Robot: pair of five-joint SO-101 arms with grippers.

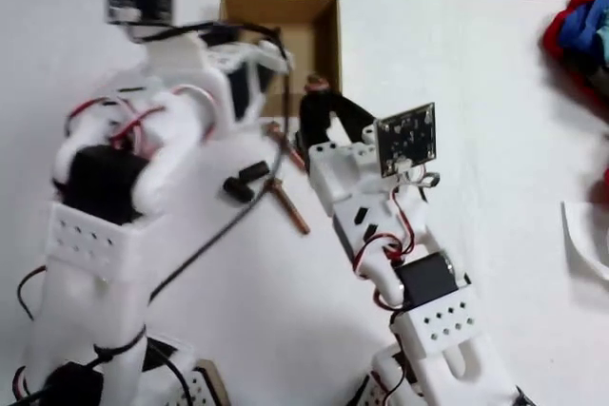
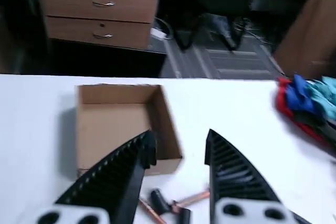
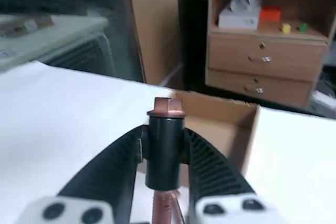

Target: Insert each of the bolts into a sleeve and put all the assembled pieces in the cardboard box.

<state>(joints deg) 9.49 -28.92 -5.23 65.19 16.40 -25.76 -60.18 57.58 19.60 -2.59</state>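
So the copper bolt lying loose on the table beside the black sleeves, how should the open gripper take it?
Take the copper bolt around mid-shaft, coming straight down with the left gripper, jaws across its length. It lies flat on the table, long and thin, so a side approach would likely just push it; the middle sits clear of the black sleeves near one end.

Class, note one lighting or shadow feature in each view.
High view: the white table is bright, its shadows faint. Left wrist view: the cardboard box casts a faint shadow on the table; the room behind is dim. Right wrist view: the sleeve stands dark against the bright table.
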